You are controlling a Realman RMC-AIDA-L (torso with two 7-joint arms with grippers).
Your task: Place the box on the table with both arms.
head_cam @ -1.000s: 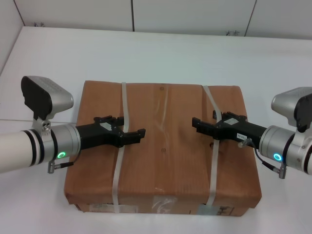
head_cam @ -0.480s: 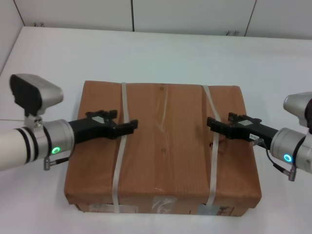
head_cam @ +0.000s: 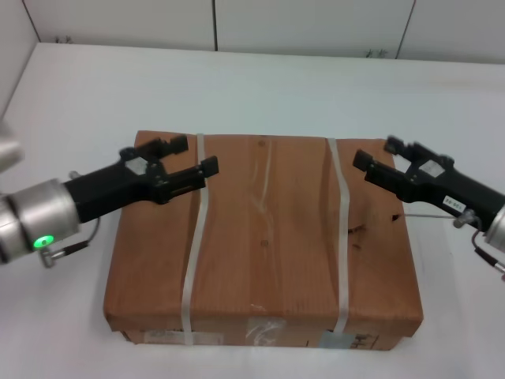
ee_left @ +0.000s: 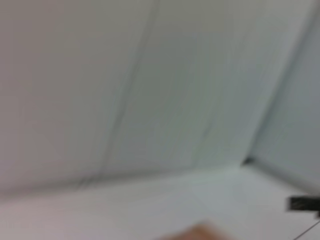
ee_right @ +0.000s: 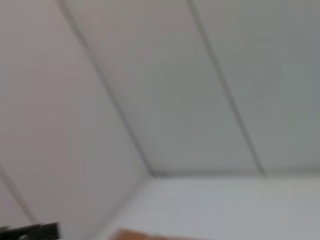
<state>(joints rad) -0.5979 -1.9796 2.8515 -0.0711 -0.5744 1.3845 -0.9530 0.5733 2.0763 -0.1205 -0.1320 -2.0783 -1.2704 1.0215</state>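
The box (head_cam: 264, 237), flat brown cardboard with two whitish straps, lies on the white table (head_cam: 260, 87). Labels and tape show on its near side. My left gripper (head_cam: 196, 155) is open and empty above the box's far left part, next to the left strap. My right gripper (head_cam: 375, 155) is open and empty above the box's far right corner, just outside the right strap. Neither gripper holds the box. Both wrist views are blurred and show mostly wall and table, with a sliver of the box at the edge of the left wrist view (ee_left: 200, 233) and of the right wrist view (ee_right: 135, 234).
White wall panels (head_cam: 308, 24) stand behind the table's far edge. Bare tabletop surrounds the box on the left, right and far sides. The box's near edge lies close to the bottom of the head view.
Both grippers have risen higher above the box's top, and both arms have swung outward and tilted. The box has not moved.
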